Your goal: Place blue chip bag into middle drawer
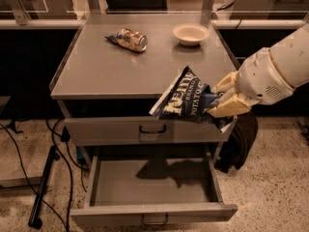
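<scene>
The middle drawer of the grey cabinet stands pulled out, its bare floor showing only a shadow. The drawer above it is pushed in. On the cabinet top, a white bowl sits at the back right, and a crumpled gold-brown can lies at the back centre. The gripper hangs off the cabinet's front right corner, fingers clamped on the blue chip bag. The bag is in the air, over the open drawer. Its white lettering reads "Kettle Brand" and "Potato".
</scene>
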Tool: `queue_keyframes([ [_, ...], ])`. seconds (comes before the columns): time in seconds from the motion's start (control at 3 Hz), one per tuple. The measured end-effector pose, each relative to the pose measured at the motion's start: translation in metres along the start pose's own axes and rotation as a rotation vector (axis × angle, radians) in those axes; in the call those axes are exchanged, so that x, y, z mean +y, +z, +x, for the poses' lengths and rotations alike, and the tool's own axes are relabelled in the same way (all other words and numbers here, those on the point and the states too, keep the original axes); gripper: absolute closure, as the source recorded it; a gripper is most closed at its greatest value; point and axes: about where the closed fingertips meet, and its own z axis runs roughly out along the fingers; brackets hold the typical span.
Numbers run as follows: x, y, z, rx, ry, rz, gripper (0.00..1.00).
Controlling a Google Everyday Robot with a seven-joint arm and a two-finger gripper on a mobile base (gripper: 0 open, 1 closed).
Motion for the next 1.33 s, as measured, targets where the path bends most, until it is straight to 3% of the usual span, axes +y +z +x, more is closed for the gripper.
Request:
queue_keyframes([
  [0.33, 0.0, 0.001, 0.001, 0.003, -0.005, 0.001, 1.0],
  [0.67, 0.01, 0.02, 0.019, 0.037, -0.047, -0.002, 1.0],
  [1.33, 0.029, 0.08, 0.068, 0.022, -0.103, 0.031, 1.0],
])
